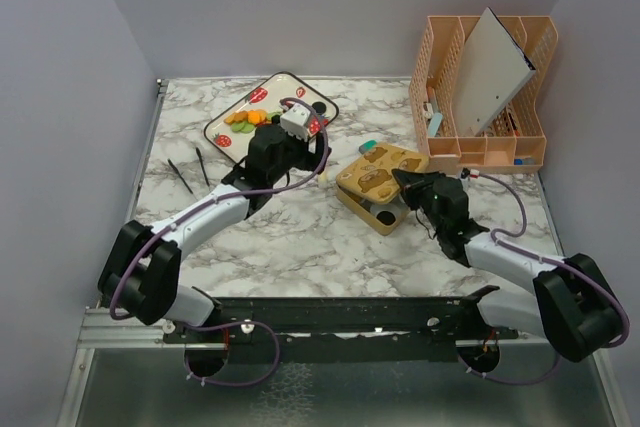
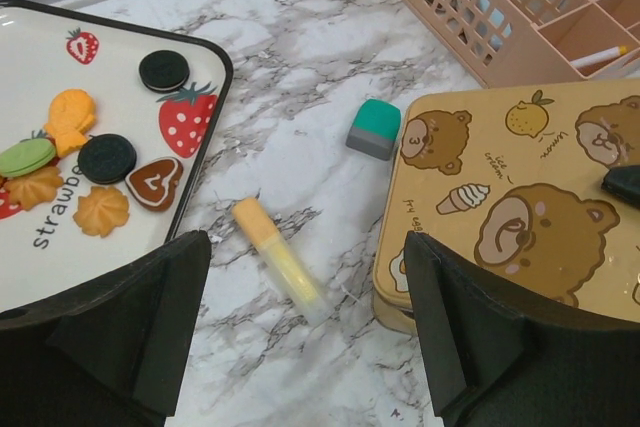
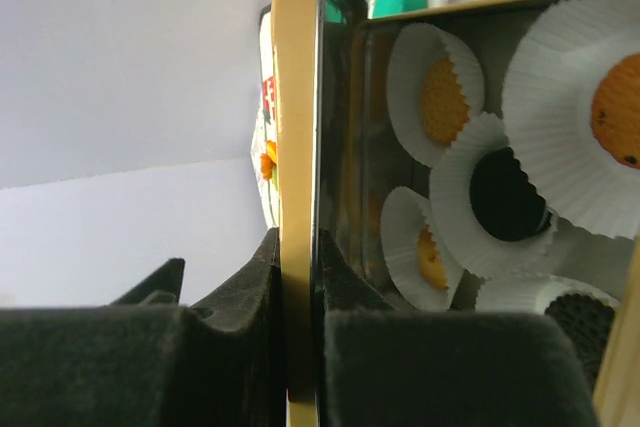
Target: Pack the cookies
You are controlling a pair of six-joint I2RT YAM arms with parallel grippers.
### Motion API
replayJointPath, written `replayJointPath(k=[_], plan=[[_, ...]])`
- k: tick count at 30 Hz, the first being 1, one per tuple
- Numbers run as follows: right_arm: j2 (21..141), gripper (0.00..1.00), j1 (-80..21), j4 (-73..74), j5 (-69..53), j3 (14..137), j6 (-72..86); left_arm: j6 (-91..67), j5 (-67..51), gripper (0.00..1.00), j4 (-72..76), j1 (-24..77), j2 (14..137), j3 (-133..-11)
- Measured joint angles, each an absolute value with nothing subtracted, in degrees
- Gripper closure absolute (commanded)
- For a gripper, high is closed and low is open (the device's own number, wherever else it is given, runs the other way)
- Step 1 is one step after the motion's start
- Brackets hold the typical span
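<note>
- From above, we see the cookies [image 1: 256,117] on the tray [image 1: 300,92], just ahead of the left arm [image 1: 225,202]. That arm is stretched forward from its base, while the right arm [image 1: 500,252] bends inward to the tin [image 1: 360,197].
- At the left wrist, the left claw [image 2: 305,247] gapes wide and holds nothing. The loose cookies lie on the tray off to its left, apart from the fingers.
- At the right wrist, the right claw [image 3: 298,257] pinches the lid [image 3: 298,97]. More cookies sit in paper cups [image 3: 470,237] inside the tin, just right of it.
</note>
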State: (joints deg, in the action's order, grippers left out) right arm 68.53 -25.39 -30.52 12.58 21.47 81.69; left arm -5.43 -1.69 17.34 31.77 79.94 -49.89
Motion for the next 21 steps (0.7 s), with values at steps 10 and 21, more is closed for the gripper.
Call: replayJointPath(k=[10,21], plan=[[64.2,0.7,-25.4,-29.9,12.6,17.2,80.2,-10.3,-7.7,0.18,8.5,30.8,91.4,-61.5],[62.6,0.49,-25.4,-23.7,12.8,14.3,76.4,-16.1,-17.5,0.23,3.1,30.7,104.3,-70.6]])
